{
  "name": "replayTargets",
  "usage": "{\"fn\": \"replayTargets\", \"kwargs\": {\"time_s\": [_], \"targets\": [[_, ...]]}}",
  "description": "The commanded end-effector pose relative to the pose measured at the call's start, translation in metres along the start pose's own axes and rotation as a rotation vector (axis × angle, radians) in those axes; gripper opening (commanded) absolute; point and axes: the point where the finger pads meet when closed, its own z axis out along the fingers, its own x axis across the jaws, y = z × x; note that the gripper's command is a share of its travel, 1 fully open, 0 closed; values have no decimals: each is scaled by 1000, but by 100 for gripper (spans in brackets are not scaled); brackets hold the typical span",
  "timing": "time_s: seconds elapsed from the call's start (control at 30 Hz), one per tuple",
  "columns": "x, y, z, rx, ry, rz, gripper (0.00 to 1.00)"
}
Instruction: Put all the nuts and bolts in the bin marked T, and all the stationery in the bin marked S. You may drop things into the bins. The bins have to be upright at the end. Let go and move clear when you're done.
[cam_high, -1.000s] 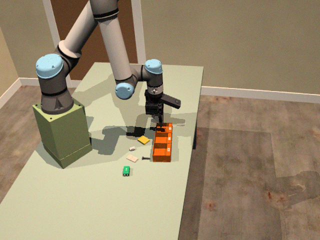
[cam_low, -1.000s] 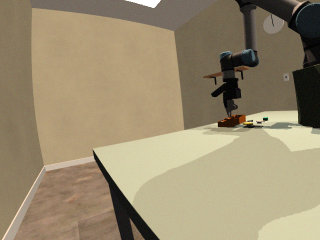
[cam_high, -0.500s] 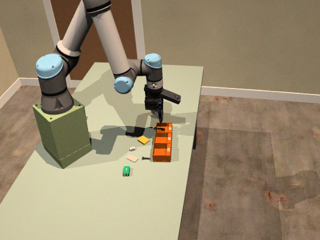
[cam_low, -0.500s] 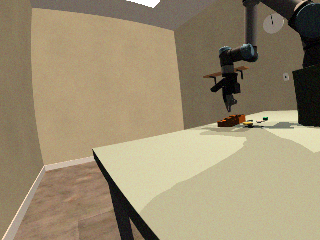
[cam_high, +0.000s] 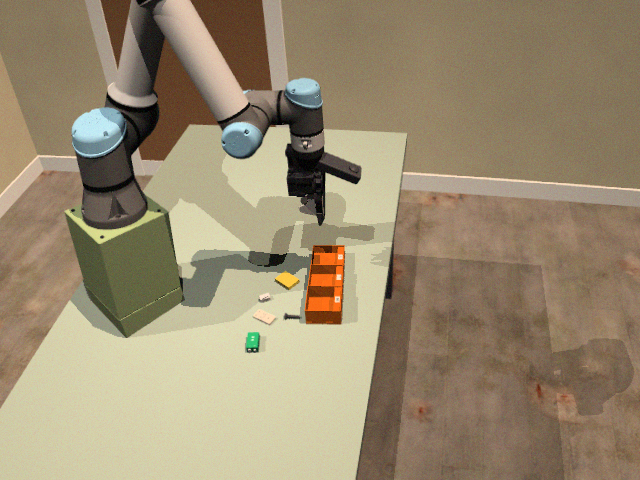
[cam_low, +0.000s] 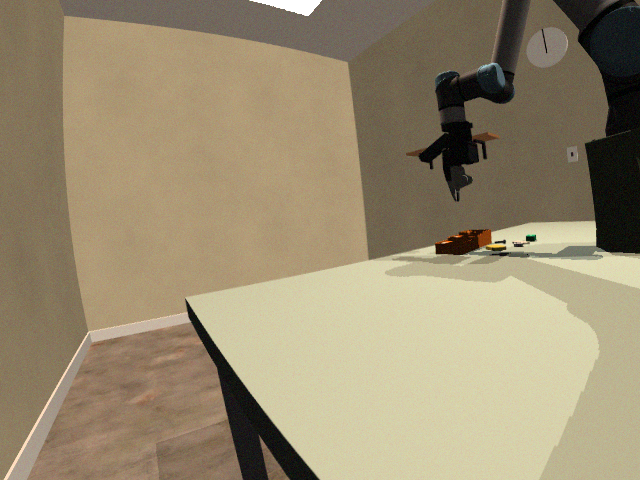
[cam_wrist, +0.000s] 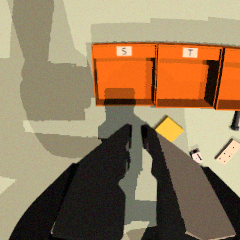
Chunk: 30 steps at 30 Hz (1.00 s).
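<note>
While the black metal bolt is left below top-view centre, neither orange bin S nor orange bin T is seen filled; the black pincer is clenched, empty.

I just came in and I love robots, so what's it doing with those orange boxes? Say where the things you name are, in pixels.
The robot arm (cam_high: 201, 62) (cam_low: 511, 41) is sorting: nuts and bolts go in the T bin (cam_high: 325, 280) (cam_wrist: 185, 82), stationery in the S bin (cam_high: 328, 258) (cam_wrist: 125, 80). Its end effector (cam_high: 320, 222) (cam_low: 456, 199) (cam_wrist: 136, 126) is up in the air, shut and holding nothing. A dark bolt (cam_high: 292, 316) (cam_wrist: 235, 121) lies on the table beside the bins, so it isn't finished.
</note>
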Motion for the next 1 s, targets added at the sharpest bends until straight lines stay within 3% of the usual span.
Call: {"fn": "replayTargets", "kwargs": {"time_s": [0.0, 0.03, 0.57, 0.6, 0.67, 0.97], "targets": [[0, 1, -49, -6, 0, 0, 4], [0, 1, -57, -6, 0, 0, 4], [0, 1, -57, -6, 0, 0, 4], [7, 3, -53, -6, 0, -30, 18], [7, 3, -53, -6, 0, -30, 18], [66, 23, -10, -6, 0, -30, 18]]}}
